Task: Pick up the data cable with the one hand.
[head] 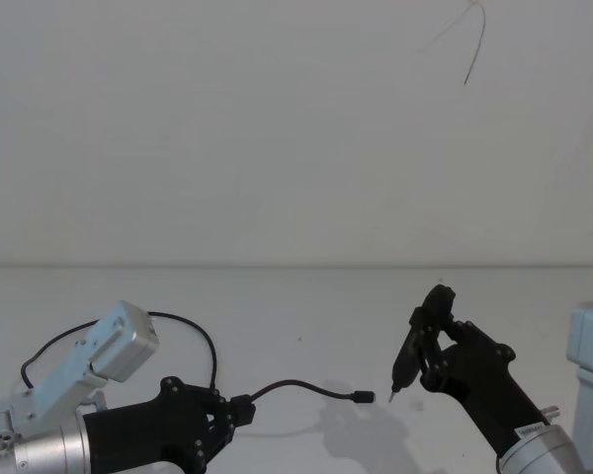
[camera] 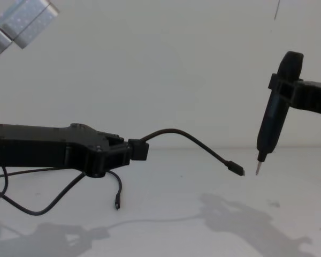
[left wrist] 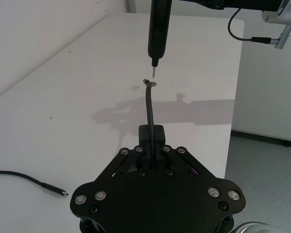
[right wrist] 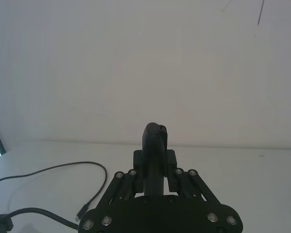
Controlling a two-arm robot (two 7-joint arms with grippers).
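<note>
No text, label, brand, number or sign can be read on anything here.

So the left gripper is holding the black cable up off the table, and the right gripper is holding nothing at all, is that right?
Not quite. The left gripper does hold the black cable up off the table, but the right gripper is not empty: it is shut on a slim black tool with a pale pointed tip, hanging near the cable's free plug. The chest view shows this.
</note>
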